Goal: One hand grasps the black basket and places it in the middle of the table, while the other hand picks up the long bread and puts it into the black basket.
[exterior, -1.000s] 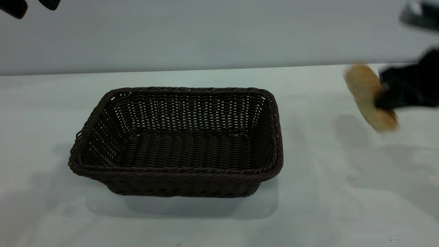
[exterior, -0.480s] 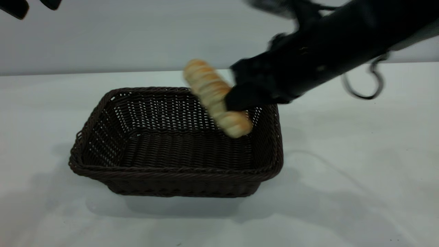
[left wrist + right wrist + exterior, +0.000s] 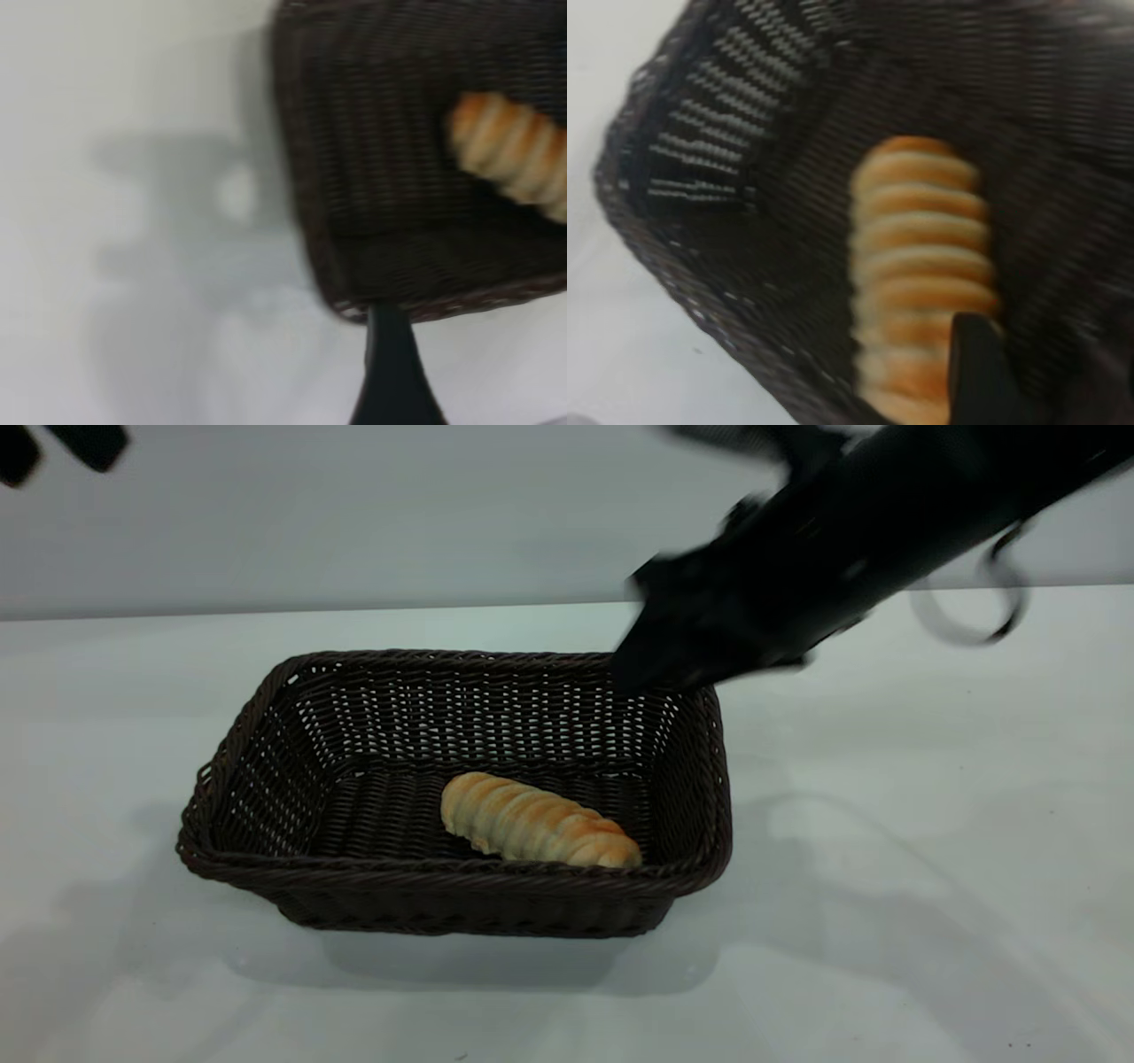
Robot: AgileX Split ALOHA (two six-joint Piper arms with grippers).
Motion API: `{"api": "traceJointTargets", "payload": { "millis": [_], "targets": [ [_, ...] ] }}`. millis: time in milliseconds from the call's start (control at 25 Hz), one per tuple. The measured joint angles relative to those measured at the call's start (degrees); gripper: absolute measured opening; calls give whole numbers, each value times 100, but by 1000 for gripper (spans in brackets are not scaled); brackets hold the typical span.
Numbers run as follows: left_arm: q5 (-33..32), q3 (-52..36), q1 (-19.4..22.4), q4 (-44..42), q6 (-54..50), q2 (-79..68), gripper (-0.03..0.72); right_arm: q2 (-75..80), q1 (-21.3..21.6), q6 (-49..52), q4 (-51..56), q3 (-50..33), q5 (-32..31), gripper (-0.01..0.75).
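Observation:
The black basket [image 3: 452, 875] stands in the middle of the table [image 3: 895, 886]. The long bread [image 3: 536, 831] lies on the basket's floor, toward its front right, free of any gripper. My right gripper [image 3: 660, 662] hovers above the basket's back right rim, open and empty. The right wrist view looks down on the bread [image 3: 921, 248] in the basket [image 3: 735, 186], past one finger [image 3: 976, 372]. My left gripper [image 3: 53, 450] is raised at the far left, open and empty. The left wrist view shows the basket [image 3: 372, 195] and the bread [image 3: 514, 155] from afar.
The right arm [image 3: 886, 522] slants in from the upper right, with a cable loop [image 3: 974, 615] hanging below it. A plain grey wall [image 3: 354, 514] stands behind the table.
My right gripper carried the bread from the right over the basket and let it go. The bread now lies in the basket. The gripper has risen slightly. The left gripper shifted slightly left.

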State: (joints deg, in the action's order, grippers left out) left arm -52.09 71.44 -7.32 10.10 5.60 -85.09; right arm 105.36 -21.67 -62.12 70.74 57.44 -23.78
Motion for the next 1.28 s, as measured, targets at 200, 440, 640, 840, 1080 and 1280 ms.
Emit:
{"api": "traceJointTargets", "payload": {
  "millis": [200,440,640,840,1080,1280],
  "targets": [
    [-438,0,0,-1077,-629,807,541,-1097,600,3446,-4014,0,-876,364],
    [-965,-79,0,-1659,-1007,1716,541,-2400,747,6482,-7515,-164,-2377,357],
    [-1007,-845,0,-1653,-1074,2522,541,-3863,747,6910,-7915,-728,-3304,357],
    [-998,-1876,0,-1512,-1105,3639,541,-5521,747,6653,-7736,-1393,-3947,357],
    [-991,-2709,0,-1507,-1105,5074,541,-7176,747,6272,-7246,-2021,-4319,357],
    [-998,-3300,0,-1507,-1105,6254,541,-8120,747,5950,-7074,-2504,-4360,357]
  ]
}}
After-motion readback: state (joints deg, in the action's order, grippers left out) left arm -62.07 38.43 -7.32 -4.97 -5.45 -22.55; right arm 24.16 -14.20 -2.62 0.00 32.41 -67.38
